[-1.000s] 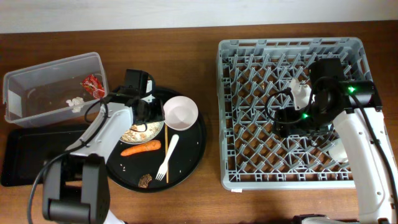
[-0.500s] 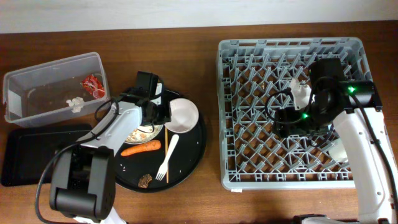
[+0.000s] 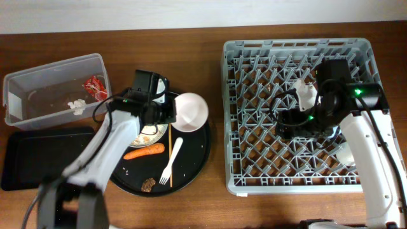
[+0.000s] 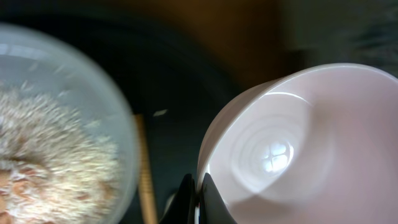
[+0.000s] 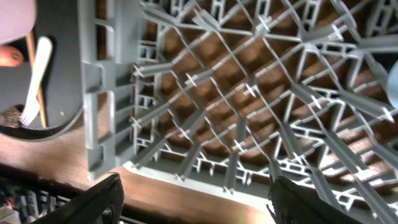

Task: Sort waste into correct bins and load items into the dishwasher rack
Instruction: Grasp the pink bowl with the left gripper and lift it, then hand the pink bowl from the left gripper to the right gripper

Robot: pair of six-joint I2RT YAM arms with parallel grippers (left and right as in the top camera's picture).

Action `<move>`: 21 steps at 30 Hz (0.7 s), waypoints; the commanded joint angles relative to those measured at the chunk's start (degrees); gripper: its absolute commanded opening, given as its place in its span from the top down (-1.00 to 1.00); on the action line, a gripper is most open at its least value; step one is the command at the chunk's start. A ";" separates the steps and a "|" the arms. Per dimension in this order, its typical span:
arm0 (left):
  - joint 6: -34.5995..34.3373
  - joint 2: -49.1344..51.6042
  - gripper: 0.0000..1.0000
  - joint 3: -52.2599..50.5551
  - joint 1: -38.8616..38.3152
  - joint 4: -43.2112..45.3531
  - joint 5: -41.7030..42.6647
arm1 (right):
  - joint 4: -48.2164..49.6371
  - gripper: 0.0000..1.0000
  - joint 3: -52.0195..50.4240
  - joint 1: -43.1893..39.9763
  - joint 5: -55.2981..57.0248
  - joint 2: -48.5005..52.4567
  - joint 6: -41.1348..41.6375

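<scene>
Black tray: left gripper now tight on bowl

I see a round black tray on the brown table. A thin wooden stick lies on the tray.
</scene>
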 commanded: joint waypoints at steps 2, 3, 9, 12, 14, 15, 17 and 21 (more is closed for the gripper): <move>0.24 -7.61 1.00 0.55 -7.93 0.13 2.34 | 2.40 -0.48 -0.20 3.69 -4.24 0.22 0.85; 0.22 -7.65 0.99 0.55 -9.40 0.20 2.08 | 2.89 -0.47 -0.20 4.63 -4.15 0.22 1.68; -0.63 -7.26 0.99 0.52 -16.92 1.03 -2.03 | 6.56 -0.35 -0.20 11.67 -3.91 0.22 8.76; -0.87 -7.26 1.00 0.52 -19.26 2.14 -2.16 | 7.96 -0.32 -0.20 14.86 -3.15 0.37 10.88; -1.33 -7.28 1.00 0.55 -19.85 2.56 -2.16 | 7.96 -0.27 -0.20 16.13 -0.94 0.70 13.00; -2.01 -7.28 0.99 0.55 -20.13 2.62 -2.16 | 7.91 -0.24 -0.20 16.94 0.22 1.07 13.57; -2.14 -7.28 0.99 0.55 -20.33 2.73 -2.16 | 7.85 -0.05 -0.20 18.16 1.20 1.90 14.32; -2.12 -7.28 1.00 0.55 -20.31 2.73 -2.19 | 7.69 0.49 -0.20 19.02 1.25 3.41 14.80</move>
